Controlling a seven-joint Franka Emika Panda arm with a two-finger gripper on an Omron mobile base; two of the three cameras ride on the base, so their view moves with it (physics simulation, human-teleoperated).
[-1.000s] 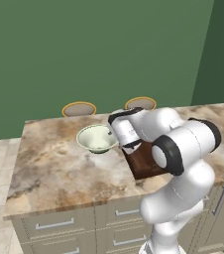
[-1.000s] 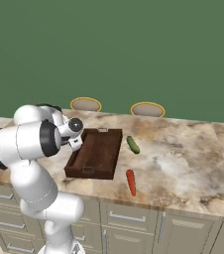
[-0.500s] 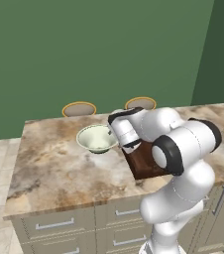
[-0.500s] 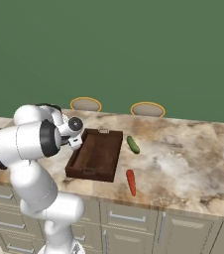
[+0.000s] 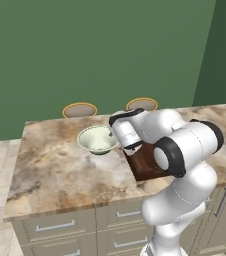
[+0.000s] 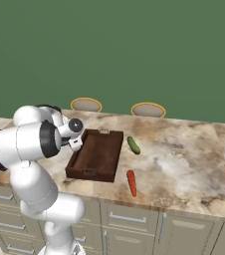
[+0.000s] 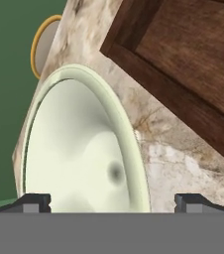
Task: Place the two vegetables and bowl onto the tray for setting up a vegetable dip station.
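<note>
I have the tool (image 7: 113, 201) spread wide with nothing between its fingers; in the hand view the two dark fingertips (image 7: 32, 202) sit far apart at the bottom edge, one on each side of the bowl's near rim. The bowl (image 7: 84, 149) is round, glossy pale cream-green ceramic with a wide rim, standing upright on the tabletop (image 5: 60, 170), opening upward; in the left base view it lies centre-left of the frame (image 5: 98, 139), just left of the arm's wrist.

The tray (image 6: 97, 155) is dark brown wood, rectangular, with raised edges and a cut-out handle at the near end. In the right base view its long axis runs from lower left to upper right, away from the tabletop's front edge, and it is bare inside. In the hand view its grained corner (image 7: 183, 64) takes the upper right, close beside the bowl but not touching it.

The cucumber (image 6: 133, 145) is short, dark green and smooth, lying flat just right of the tray's far end, its long axis tilted from upper left to lower right. The carrot (image 6: 131, 182) is slim and orange-red, lying nearer the front edge, right of the tray's near corner, pointing almost straight toward the bottom of the frame. The two are apart.

The tabletop is mottled beige-brown marble. Two round yellow-rimmed stool seats (image 6: 86, 104) show beyond its far edge.
</note>
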